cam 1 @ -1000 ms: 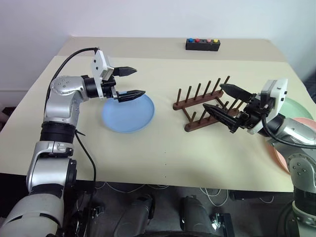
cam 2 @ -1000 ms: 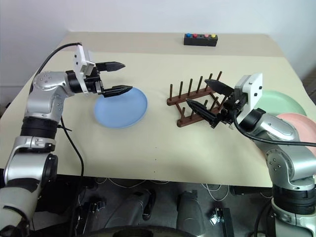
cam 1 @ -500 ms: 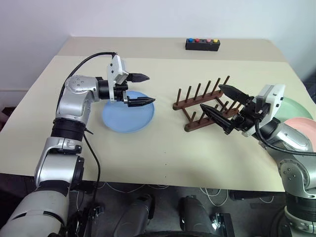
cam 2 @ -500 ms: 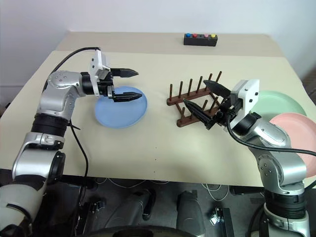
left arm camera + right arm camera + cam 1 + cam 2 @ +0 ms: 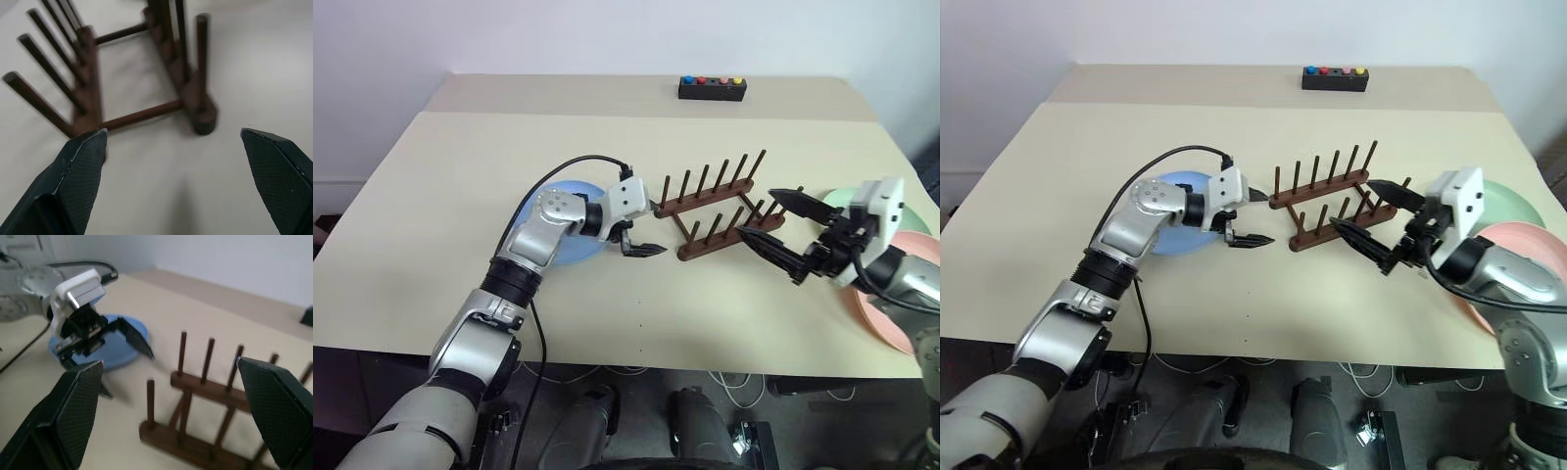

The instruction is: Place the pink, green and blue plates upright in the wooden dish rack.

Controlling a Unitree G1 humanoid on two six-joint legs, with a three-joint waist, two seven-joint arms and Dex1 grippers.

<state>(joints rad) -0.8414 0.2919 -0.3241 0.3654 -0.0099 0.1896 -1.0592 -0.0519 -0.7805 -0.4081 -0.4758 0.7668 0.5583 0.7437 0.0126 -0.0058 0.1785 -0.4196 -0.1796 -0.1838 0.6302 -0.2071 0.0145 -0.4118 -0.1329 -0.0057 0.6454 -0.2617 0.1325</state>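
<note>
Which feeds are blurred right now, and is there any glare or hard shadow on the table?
Left wrist view: the wooden dish rack is smeared and soft, while the left gripper's fingers look crisper. Right wrist view: the blue plate and rack are slightly soft. Left eye view: sharp, even light on the table, no glare, only faint soft shadows beside the rack.

Beige table [image 5: 460, 166] across most of the scene, matte top, seam running left to right near the far edge. Plain white wall [image 5: 607, 34] behind, unmarked. Small black box [image 5: 713, 89] with coloured buttons at the far side, right of centre. Dark floor [image 5: 636, 411] below the near edge, with loose white cables [image 5: 607, 372] hanging there. Even, soft light; faint shadows only.
</note>
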